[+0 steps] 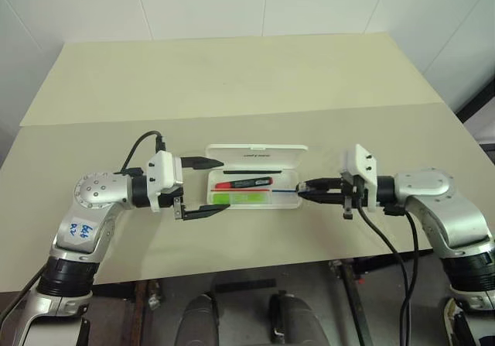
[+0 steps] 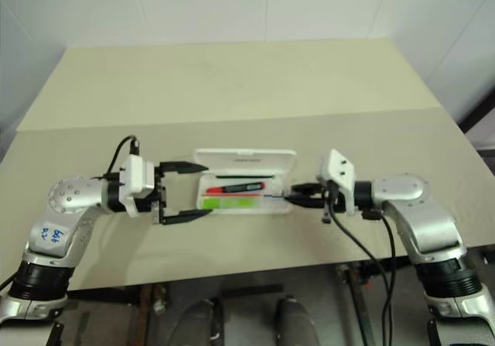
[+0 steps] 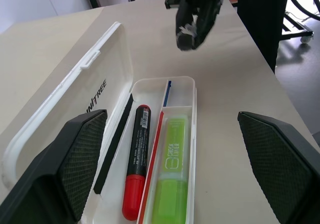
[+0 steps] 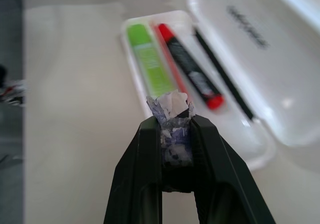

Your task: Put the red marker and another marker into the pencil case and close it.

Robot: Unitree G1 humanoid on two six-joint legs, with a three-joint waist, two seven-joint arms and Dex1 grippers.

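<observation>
Now, as I see it from beside the table:

Case: the case (image 1: 255, 177) lies open on the table (image 1: 232, 83), its lid (image 1: 257, 155) laid back flat on the far side of the tray; it sits between the two grippers.

Red marker: the red marker (image 3: 135, 168) lies lengthwise inside the tray, beside a thin black stick (image 3: 114, 145) that runs along the hinge side.

Green marker: the green marker (image 3: 172, 180) lies in the tray too, just beside the red one, with a thin red line between them; a blue line (image 3: 166, 92) shows toward the tray's end nearest the right gripper.

Left gripper: the left gripper (image 1: 203, 188) has its fingers spread wide and holds nothing; they straddle the near end of the case, one finger (image 1: 203, 162) by the lid side, the other by the tray's front edge, neither plainly touching.

Right gripper: the right gripper (image 1: 304, 189) is closed tight, tips just off the opposite end of the tray, pointing at it. Between its tips sits a scrap of torn whitish tape or padding (image 4: 170, 108); neither marker is held.
</observation>
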